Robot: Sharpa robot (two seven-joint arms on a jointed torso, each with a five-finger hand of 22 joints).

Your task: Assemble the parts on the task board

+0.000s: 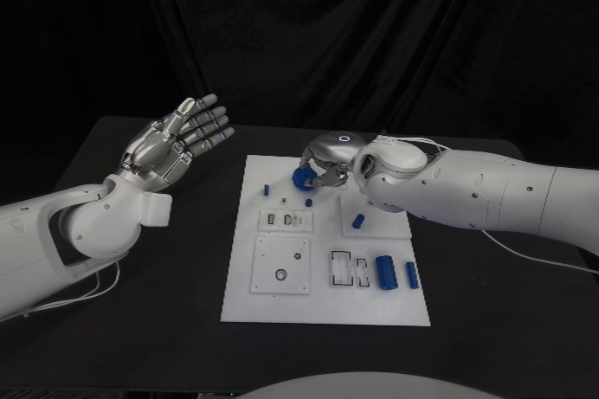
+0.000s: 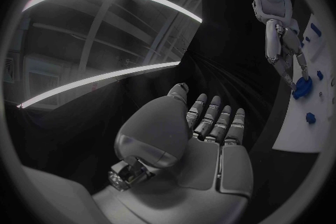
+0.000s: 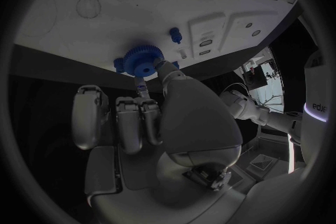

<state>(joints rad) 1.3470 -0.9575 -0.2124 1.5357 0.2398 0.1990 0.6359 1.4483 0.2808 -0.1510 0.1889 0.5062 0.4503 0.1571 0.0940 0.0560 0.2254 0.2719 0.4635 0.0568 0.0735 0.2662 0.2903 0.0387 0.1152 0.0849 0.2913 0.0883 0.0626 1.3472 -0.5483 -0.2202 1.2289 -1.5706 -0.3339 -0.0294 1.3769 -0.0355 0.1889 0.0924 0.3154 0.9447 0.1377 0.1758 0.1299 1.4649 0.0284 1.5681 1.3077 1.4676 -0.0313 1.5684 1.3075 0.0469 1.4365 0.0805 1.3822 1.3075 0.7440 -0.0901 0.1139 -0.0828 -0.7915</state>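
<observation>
The white task board (image 1: 325, 304) lies in the middle of the black table. My right hand (image 1: 332, 159) hovers over the board's far edge and pinches a blue gear (image 1: 304, 179) between thumb and a finger. The right wrist view shows the gear (image 3: 142, 61) at the board's edge (image 3: 84, 45), near a small blue peg (image 3: 175, 35). My left hand (image 1: 176, 144) is raised left of the board, palm up, fingers spread and empty. From the left wrist view, the right hand (image 2: 283, 45) and its gear (image 2: 302, 87) are off to the right of my left hand.
Other blue parts are on the board: a small peg (image 1: 265, 189), a stub (image 1: 308, 202), a short piece (image 1: 358, 221), and two longer cylinders (image 1: 387, 273) (image 1: 412, 275) at the near right. Recessed plates (image 1: 282, 264) occupy its near left.
</observation>
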